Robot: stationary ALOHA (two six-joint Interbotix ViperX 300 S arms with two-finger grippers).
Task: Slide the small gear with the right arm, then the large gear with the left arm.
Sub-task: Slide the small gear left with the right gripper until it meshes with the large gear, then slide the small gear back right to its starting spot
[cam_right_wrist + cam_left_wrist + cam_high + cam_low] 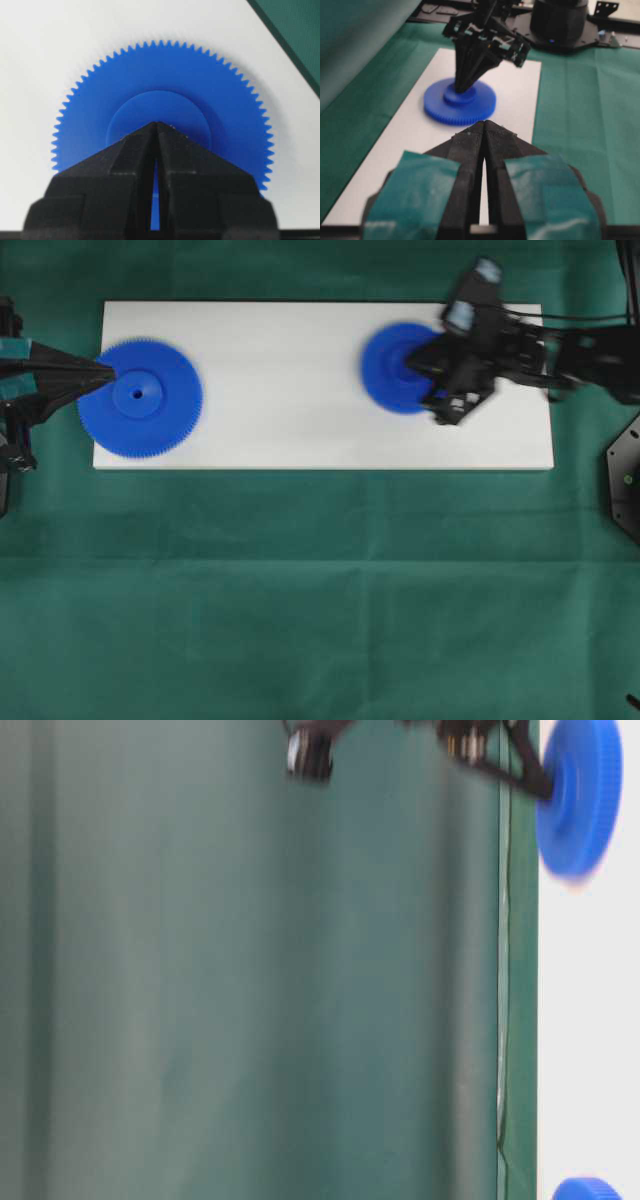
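The small gear point(382, 368) lies at the right of the white board point(300, 440), blurred. My right gripper point(412, 361), all black, is shut, and its pointed tip rests on the gear's raised hub. The right wrist view shows that tip point(156, 123) on the hub of the small gear point(165, 75). The large gear point(140, 400) lies at the board's left end. My teal-taped left gripper point(107, 369) is shut, its tip over the gear's upper left rim. In the left wrist view the left gripper point(484, 123) points toward the small gear point(470, 107) and the right gripper point(463, 89). In the table-level view the right gripper point(545, 786) touches the small gear point(582, 800).
Green cloth point(320, 590) surrounds the board on all sides. The board's middle stretch point(280, 380) lies bare between the two gears. The right arm's base point(560, 25) stands beyond the board's far end in the left wrist view.
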